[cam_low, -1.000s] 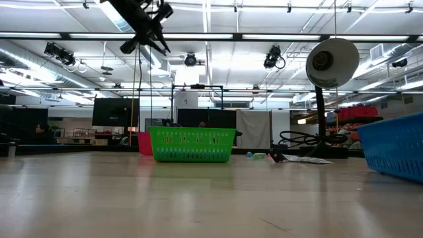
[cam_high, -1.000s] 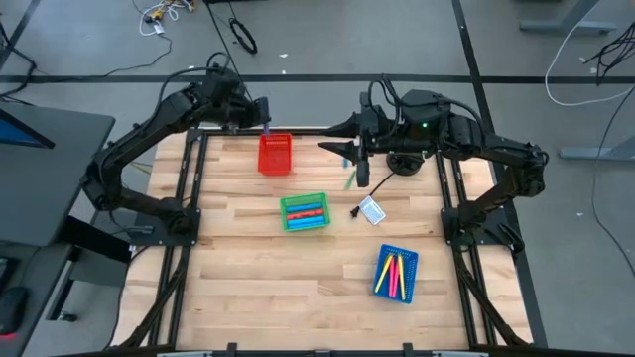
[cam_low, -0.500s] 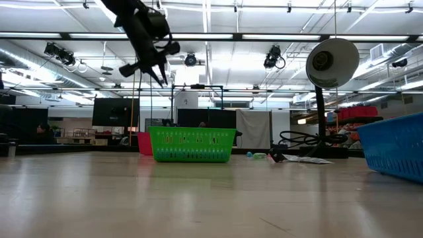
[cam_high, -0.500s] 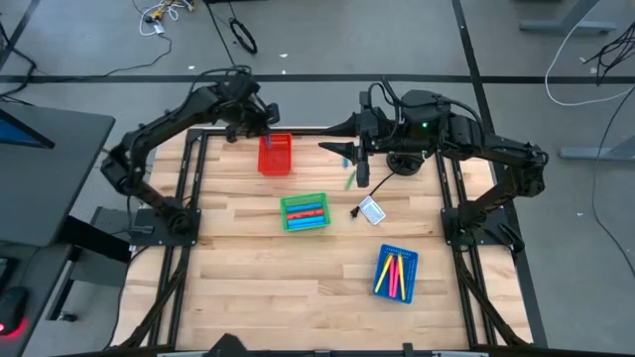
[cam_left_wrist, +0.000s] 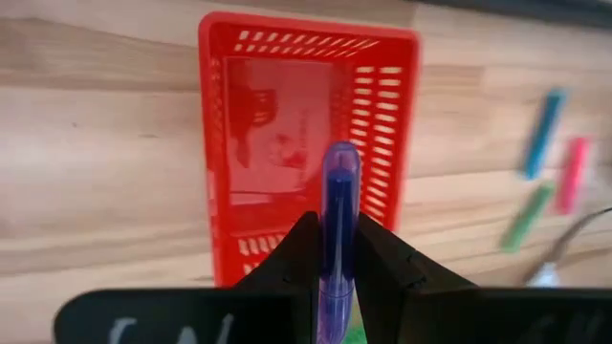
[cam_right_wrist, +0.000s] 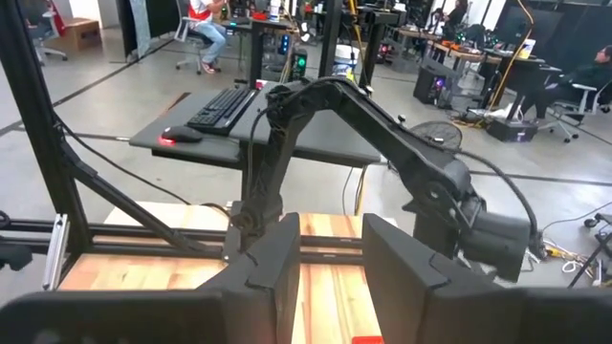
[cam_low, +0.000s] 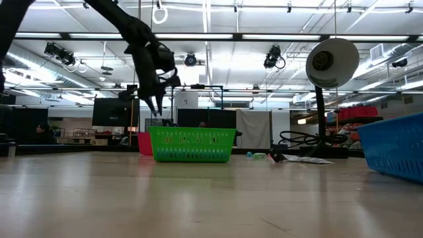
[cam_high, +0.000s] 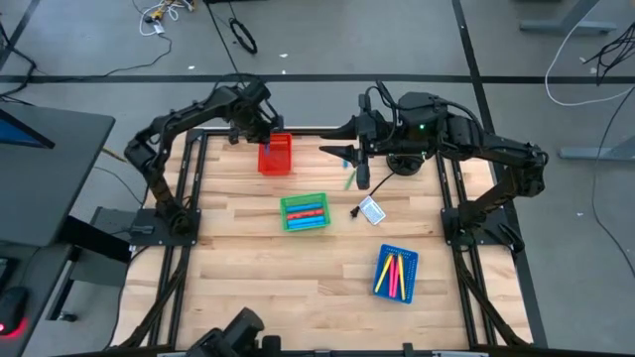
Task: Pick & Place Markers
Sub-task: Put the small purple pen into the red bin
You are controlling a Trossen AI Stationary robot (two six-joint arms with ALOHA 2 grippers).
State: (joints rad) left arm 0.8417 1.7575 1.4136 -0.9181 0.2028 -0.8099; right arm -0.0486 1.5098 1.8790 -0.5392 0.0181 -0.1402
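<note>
My left gripper (cam_high: pixel 266 137) hangs over the red tray (cam_high: pixel 275 155), shut on a purple-blue marker (cam_left_wrist: pixel 337 215). The low view shows it (cam_low: pixel 156 104) pointing down, above and behind the green tray (cam_low: pixel 192 144). Blue (cam_left_wrist: pixel 543 134), pink (cam_left_wrist: pixel 572 172) and green (cam_left_wrist: pixel 526 218) markers lie flat on the wood right of the red tray (cam_left_wrist: pixel 306 67). The green tray (cam_high: pixel 304 212) holds red and blue markers; the blue tray (cam_high: pixel 396 274) holds yellow and pink ones. My right gripper (cam_high: pixel 333 149) waits open above the far right of the table, fingers apart (cam_right_wrist: pixel 330 258). My left gripper pinches the purple-blue marker between its two fingers (cam_left_wrist: pixel 298 250), which lie along the marker's length. The marker's rounded end (cam_left_wrist: pixel 338 158) sticks out past the fingertips. The fingers point down from above, and the marker is lifted clear over the red tray's near part.
A small white-and-blue card (cam_high: pixel 372 210) lies right of the green tray. A desk lamp (cam_low: pixel 330 63) stands at the far right, with a black cable beside it. Bare wood shows across the table's near half and its left side.
My left gripper has come down from high above the table's far edge toward the red tray, shifting a little toward the near edge and tipping until its fingers point downward. It has kept the marker in its hold.
</note>
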